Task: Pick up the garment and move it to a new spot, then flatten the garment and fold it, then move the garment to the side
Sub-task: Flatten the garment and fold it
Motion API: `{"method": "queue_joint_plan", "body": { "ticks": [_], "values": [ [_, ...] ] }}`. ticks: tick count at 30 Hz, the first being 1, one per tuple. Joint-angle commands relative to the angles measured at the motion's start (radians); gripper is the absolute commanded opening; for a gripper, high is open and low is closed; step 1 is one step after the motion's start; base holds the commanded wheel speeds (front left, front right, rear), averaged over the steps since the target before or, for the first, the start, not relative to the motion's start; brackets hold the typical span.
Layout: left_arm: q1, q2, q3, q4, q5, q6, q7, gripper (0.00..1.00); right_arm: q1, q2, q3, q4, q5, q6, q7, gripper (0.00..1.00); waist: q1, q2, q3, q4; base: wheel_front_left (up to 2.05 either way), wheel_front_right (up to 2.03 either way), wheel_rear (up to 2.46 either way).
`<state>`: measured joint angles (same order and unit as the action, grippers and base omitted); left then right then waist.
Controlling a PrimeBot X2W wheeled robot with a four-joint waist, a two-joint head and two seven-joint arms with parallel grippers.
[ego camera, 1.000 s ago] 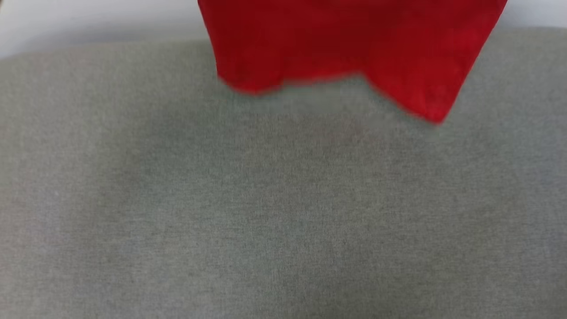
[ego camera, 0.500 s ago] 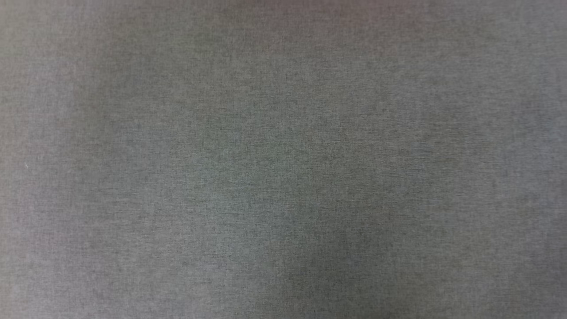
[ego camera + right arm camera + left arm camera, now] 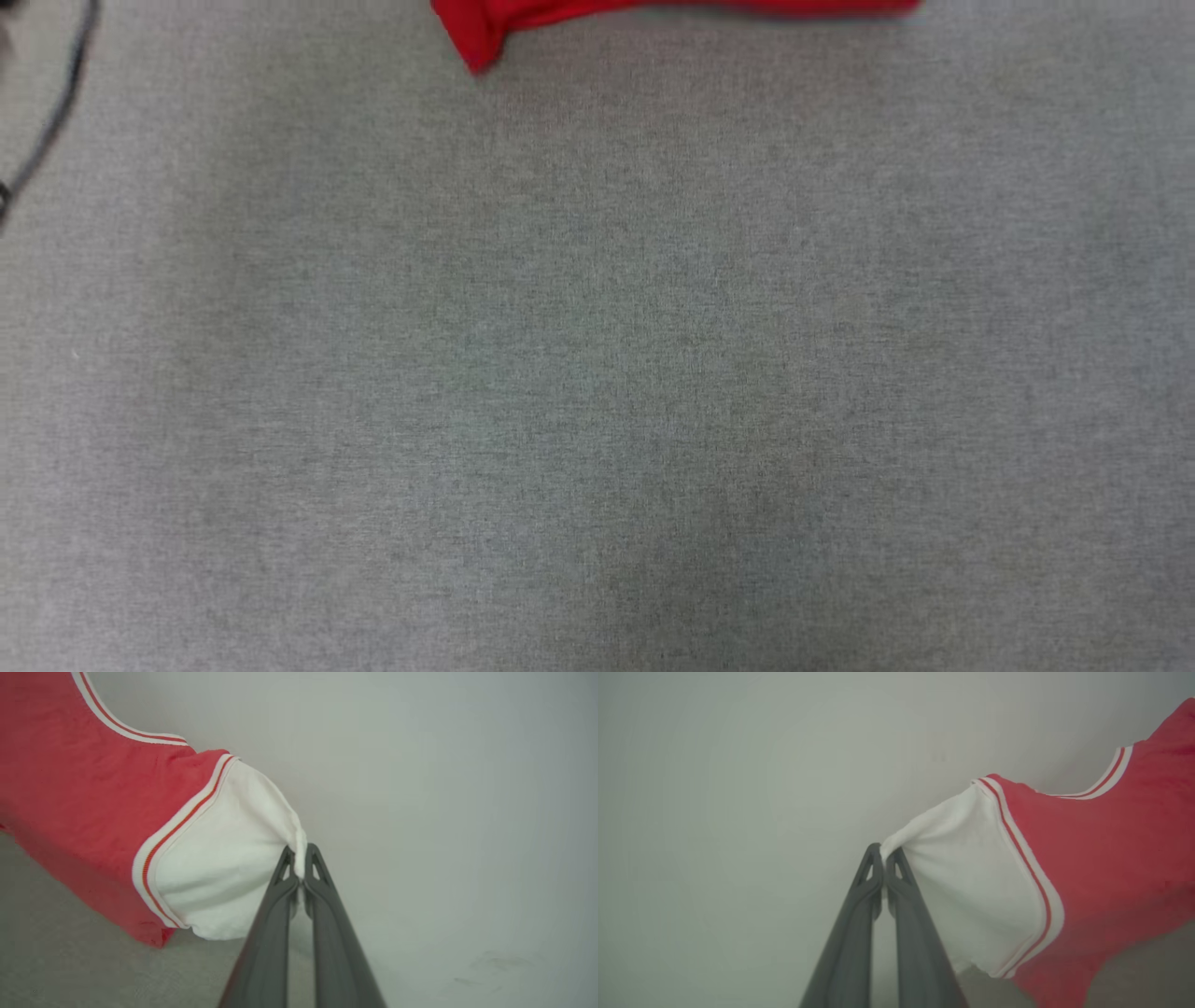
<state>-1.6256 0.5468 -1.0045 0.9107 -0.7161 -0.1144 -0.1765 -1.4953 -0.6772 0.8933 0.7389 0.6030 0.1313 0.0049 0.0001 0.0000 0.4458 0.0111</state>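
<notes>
Hanging spread between both arms, the shirt (image 3: 1101, 858) is pinched by its white sleeves: left jaws pressed together on one sleeve tip, right jaws likewise on the other. Its long line runs sleeve to sleeve, the red body (image 3: 485, 28) sagging between them to the far part of the desk (image 3: 597, 373); neither arm is nearer, so laying it flat probably needs both lowering together
</notes>
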Motion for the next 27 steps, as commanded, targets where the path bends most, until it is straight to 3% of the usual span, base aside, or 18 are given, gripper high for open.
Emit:
{"method": "queue_joint_plan", "body": {
  "ticks": [1, 10, 19, 27],
  "values": [
    [0.05, 0.007, 0.001, -0.002, -0.012, 0.0, -0.015, 0.0, 0.044, -0.007, 0.024, -0.015, 0.01, -0.001, -0.013, 0.0, -0.0001, 0.0, -0.022, 0.0, 0.0, 0.0, 0.0],
    [0.489, 0.061, 0.0, -0.12, -0.107, 0.054, -0.074, 0.0, 0.371, -0.057, 0.105, -0.14, 0.103, -0.001, -0.089, 0.0, -0.0001, 0.0, -0.121, 0.0, 0.0, 0.0, 0.0],
    [0.925, 0.157, -0.018, -0.361, -0.199, 0.179, -0.082, 0.0, 0.691, -0.099, 0.109, -0.214, 0.139, -0.001, -0.108, 0.0, -0.0001, 0.0, -0.228, -0.011, 0.0, 0.0, 0.0],
    [1.231, 0.241, -0.051, -0.521, -0.293, 0.277, -0.068, 0.0, 1.009, -0.144, 0.017, -0.271, 0.16, -0.001, -0.096, 0.0, -0.0001, 0.0, -0.353, -0.013, 0.0, 0.0, 0.0]
  ]
}}
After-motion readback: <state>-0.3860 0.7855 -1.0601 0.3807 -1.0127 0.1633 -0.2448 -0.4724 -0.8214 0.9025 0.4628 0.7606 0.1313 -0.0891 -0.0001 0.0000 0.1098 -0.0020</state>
